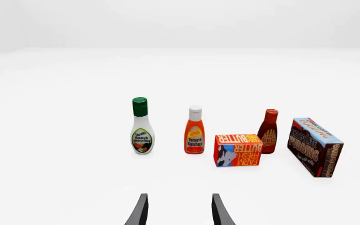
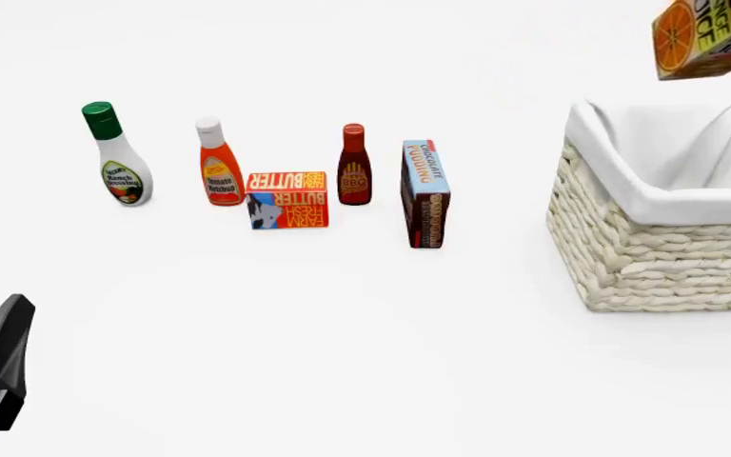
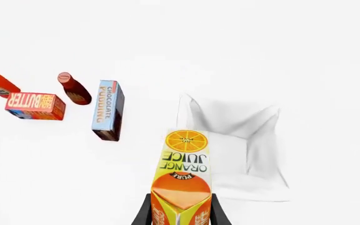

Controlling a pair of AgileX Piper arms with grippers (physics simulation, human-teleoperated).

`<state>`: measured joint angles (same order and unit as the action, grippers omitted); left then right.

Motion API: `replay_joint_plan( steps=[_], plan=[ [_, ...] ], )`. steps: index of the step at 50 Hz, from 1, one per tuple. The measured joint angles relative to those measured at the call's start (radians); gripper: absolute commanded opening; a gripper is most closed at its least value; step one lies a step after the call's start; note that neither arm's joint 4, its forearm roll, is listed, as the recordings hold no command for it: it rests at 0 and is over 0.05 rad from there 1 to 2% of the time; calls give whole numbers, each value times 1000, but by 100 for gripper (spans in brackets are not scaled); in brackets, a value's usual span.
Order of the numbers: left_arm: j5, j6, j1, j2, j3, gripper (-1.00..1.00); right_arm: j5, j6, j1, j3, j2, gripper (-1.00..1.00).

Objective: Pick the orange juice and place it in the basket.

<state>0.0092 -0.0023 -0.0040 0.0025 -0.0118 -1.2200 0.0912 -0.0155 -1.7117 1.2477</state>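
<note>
In the left wrist view the left gripper (image 1: 178, 211) showed two dark fingers spread apart with nothing between them, aimed at a row of groceries on the white table (image 1: 55, 178): ranch dressing (image 1: 142, 126), tomato ketchup (image 1: 194, 131), the butter box (image 1: 237, 150), a BBQ sauce bottle (image 1: 269, 131) and the chocolate pudding box (image 1: 315, 146). In the front view the orange juice (image 2: 714, 36) hung high in the air at the upper right, above and a little beyond the basket (image 2: 670, 257), tilted on its side; the right gripper itself was out of frame there, and only part of the left arm showed at the lower left. In the right wrist view the right gripper (image 3: 181, 213) was clamped on the carton's gable end, its fingers pressed against both sides, with the basket's white liner open below it. The step in hand looked like carrying the carton over the basket; doing it well probably meant centring it over the opening, lowering it past the folded liner and clear of the rim, and only then letting the fingers part, since a release from that height could tip it out.
</note>
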Motion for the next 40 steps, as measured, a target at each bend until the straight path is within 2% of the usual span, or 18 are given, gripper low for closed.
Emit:
replay_joint_plan(
  steps=[40],
  plan=[
    [0, 0, 0, 0, 0, 100, 0, 23, 109, 62, 0, -100]
  ],
)
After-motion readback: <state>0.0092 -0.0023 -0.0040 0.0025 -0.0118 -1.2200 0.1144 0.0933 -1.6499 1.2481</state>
